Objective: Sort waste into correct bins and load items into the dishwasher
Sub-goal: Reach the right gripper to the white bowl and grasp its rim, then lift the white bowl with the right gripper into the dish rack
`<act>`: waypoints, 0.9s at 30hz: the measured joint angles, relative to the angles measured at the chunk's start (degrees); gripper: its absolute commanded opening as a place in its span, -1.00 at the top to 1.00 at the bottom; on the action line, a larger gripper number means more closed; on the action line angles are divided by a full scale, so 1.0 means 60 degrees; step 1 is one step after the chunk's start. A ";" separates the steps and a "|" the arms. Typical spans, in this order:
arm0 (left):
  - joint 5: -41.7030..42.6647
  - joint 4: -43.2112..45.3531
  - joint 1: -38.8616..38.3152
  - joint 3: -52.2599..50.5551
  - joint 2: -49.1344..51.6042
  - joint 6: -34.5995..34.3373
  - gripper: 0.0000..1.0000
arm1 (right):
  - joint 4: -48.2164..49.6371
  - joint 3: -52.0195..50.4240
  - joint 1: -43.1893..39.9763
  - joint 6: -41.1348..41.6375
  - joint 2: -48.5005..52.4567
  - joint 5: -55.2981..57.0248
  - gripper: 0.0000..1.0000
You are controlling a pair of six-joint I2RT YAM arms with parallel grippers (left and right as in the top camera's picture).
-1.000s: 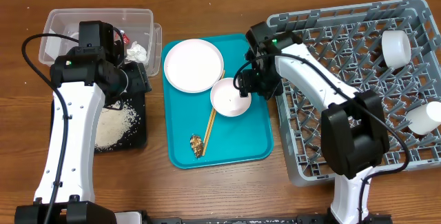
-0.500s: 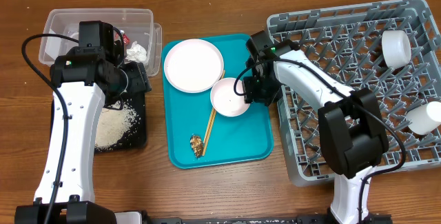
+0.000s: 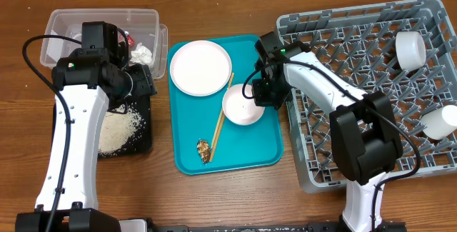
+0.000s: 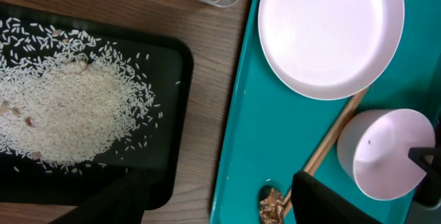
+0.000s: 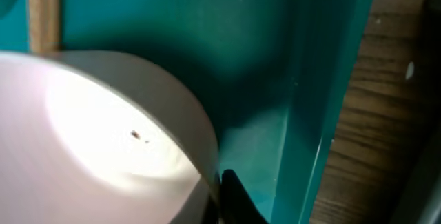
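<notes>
My right gripper (image 3: 258, 96) (image 5: 219, 198) is shut on the right rim of a small pale bowl (image 3: 241, 106) (image 5: 89, 134) on the teal tray (image 3: 246, 153). A white plate (image 3: 201, 67) (image 4: 331, 31) lies beside the bowl. Chopsticks (image 3: 221, 116) (image 4: 329, 140) run under the bowl toward a crumpled gold wrapper (image 3: 203, 149) (image 4: 273, 205). My left gripper (image 3: 143, 83) (image 4: 220, 207) hangs open over the gap between the teal tray and the black tray (image 3: 146, 143) of rice (image 4: 62, 114). The grey dish rack (image 3: 371, 89) holds a white cup (image 3: 410, 49) and another bowl (image 3: 437, 123).
The clear tub (image 3: 71, 28) at the back left contains a white napkin (image 3: 143, 52) and a red wrapper (image 3: 127, 41). The teal tray's right wall (image 5: 324, 114) stands close beside my right fingers, with the rack just beyond it.
My right gripper has closed on the bowl's rim, and the bowl has shifted slightly toward the front right. The left arm has stayed still.
</notes>
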 measured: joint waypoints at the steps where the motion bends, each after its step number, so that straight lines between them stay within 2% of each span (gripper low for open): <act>1: 0.0000 0.0000 0.0000 0.0000 0.0000 0.0000 -0.37 | -0.0040 0.0000 0.0000 0.0011 0.0000 0.0004 0.92; 8: 0.0000 0.0000 0.0000 0.0000 0.0000 0.0000 -0.38 | -0.0882 0.0324 -0.0011 0.0007 -0.0007 0.0215 0.92; 15: 0.0000 0.0000 0.0000 0.0000 0.0000 0.0000 -0.40 | -0.1031 0.1698 -0.0208 0.0007 -0.0940 0.1716 0.92; 22: 0.0000 0.0000 0.0000 0.0000 0.0000 0.0000 -0.40 | 0.0561 0.2575 -0.1060 0.0000 -0.3024 0.4940 0.92; 27: 0.0000 0.0007 0.0000 0.0000 0.0000 0.0000 -0.43 | 0.1486 0.2634 -0.1956 -0.0543 -0.3177 0.6528 0.92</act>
